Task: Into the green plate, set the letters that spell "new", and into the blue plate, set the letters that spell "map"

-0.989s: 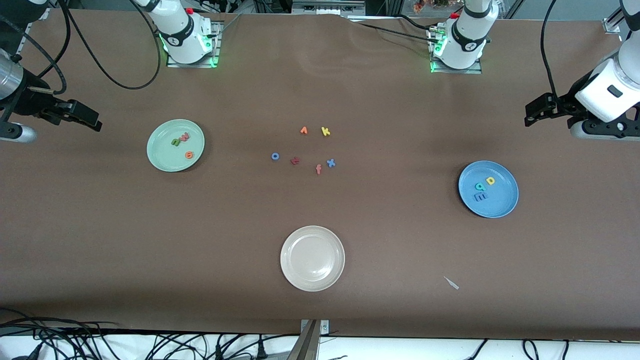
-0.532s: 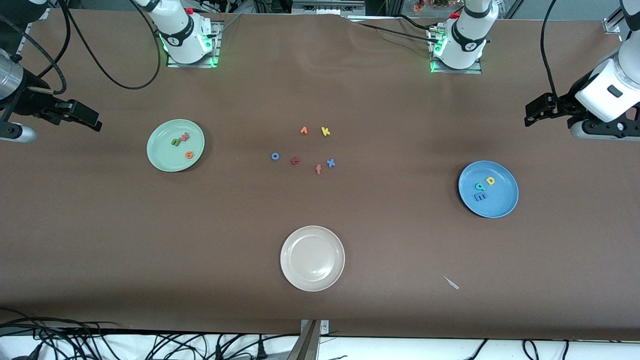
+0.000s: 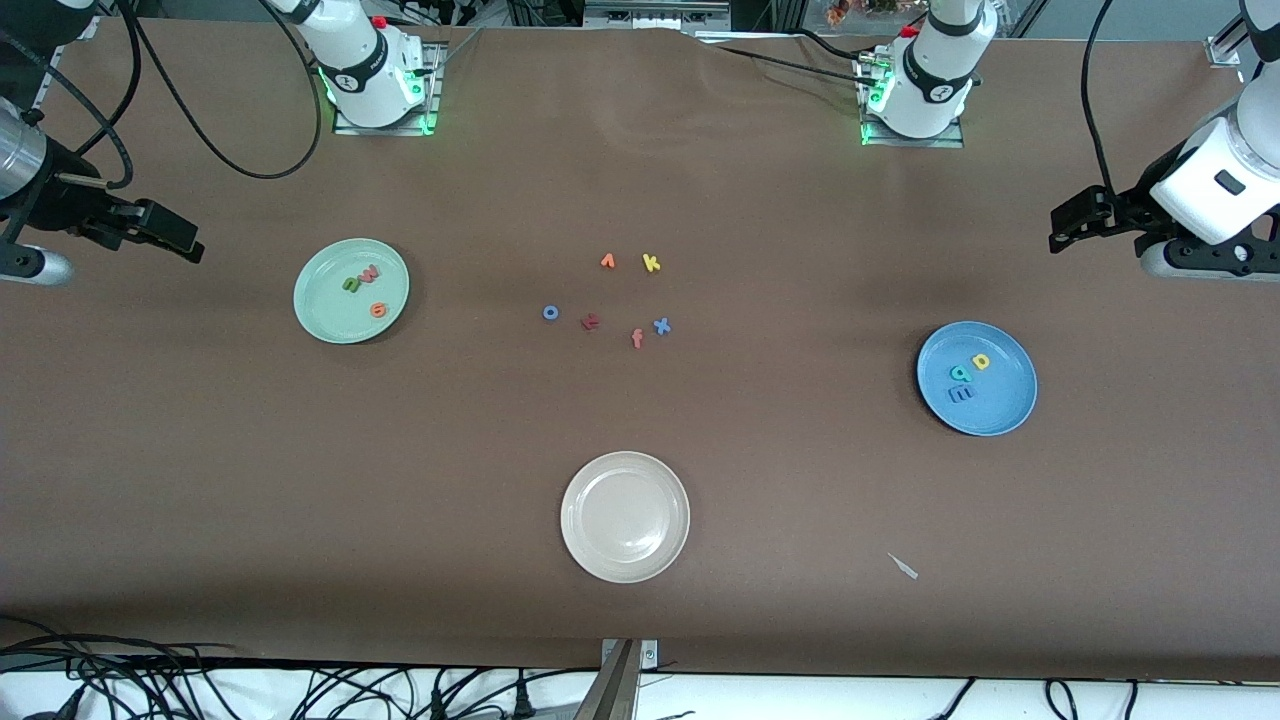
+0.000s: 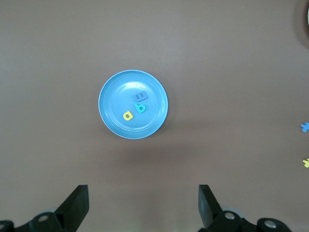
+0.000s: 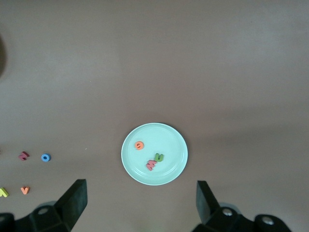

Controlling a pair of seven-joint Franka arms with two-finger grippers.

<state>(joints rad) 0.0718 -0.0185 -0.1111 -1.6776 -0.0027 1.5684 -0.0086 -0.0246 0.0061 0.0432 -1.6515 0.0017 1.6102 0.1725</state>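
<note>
**Foam letters sorted onto two plates, both arms drawn back**

Mint-green and round, the green plate (image 3: pixel 351 291) lay on the brown desk (image 3: pixel 640 450) toward the right arm's end, away from the loose cluster of letters at the desk's middle. In it lay the letters that spell "new": the green "n" (image 3: pixel 352 284) touching the pinkish-red "w" (image 3: pixel 370 272), the pair forming a short row slanting away from the front camera toward the cluster, and the orange "e" (image 3: pixel 377 309) apart from them, nearer the front camera. The blue plate (image 3: pixel 977 378) lay toward the left arm's end, somewhat nearer the camera than the cluster. It held the letters that spell "map": the yellow "a" (image 3: pixel 981 361), the teal "p" (image 3: pixel 960 374) and the blue "m" (image 3: pixel 960 394), close together, the "m" nearly upright as seen from the front camera.

The cluster comprised a yellow "k" (image 3: pixel 651 263), a blue "x" (image 3: pixel 661 325), a salmon "f" (image 3: pixel 637 339), a dark red letter (image 3: pixel 590 321), a blue "o" (image 3: pixel 550 313) and an orange letter (image 3: pixel 607 261). A cream plate (image 3: pixel 625 516) lay nearer the camera than the cluster.

The right gripper (image 5: pixel 139 205) hung above its end of the desk, fingers (image 5: pixel 72 200) spread and holding nothing. The left gripper (image 4: pixel 143 208) hung likewise, fingers (image 4: pixel 77 205) wide apart and bare.
</note>
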